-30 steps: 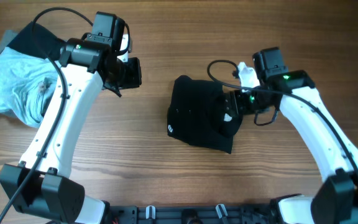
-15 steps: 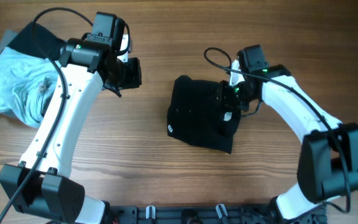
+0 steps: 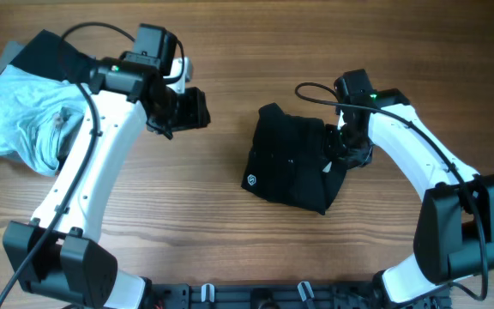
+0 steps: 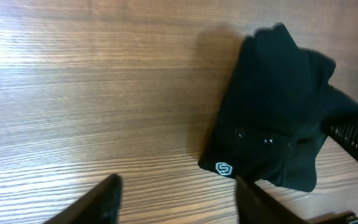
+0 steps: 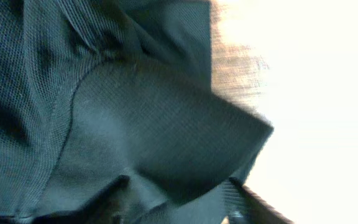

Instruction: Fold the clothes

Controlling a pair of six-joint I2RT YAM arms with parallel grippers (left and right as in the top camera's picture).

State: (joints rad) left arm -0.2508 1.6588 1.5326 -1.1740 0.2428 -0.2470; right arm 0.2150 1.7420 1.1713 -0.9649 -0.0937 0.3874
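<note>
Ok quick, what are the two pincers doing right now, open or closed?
Left pincer: open, holding nothing.
Right pincer: at the edge of the black garment; half open.

Both arms were built alike: long white shells over the links and black housings at the joints. The left arm [image 3: 93, 180], well to the left of the black garment [image 3: 294, 163], stood on a chunky black base [image 3: 63, 266]. It carried a small green light [image 3: 114, 65] by its boxy black wrist block, and a thin black cable [image 3: 101, 24] ran along it. The left gripper [image 3: 191, 110] was black, with dark flat fingers [image 4: 107, 199]. The right arm [image 3: 418, 159], on the garment's other side, showed a green light too, with a black cable arched just above the garment's top edge. The right gripper [image 3: 337, 156] was black as well.
</note>
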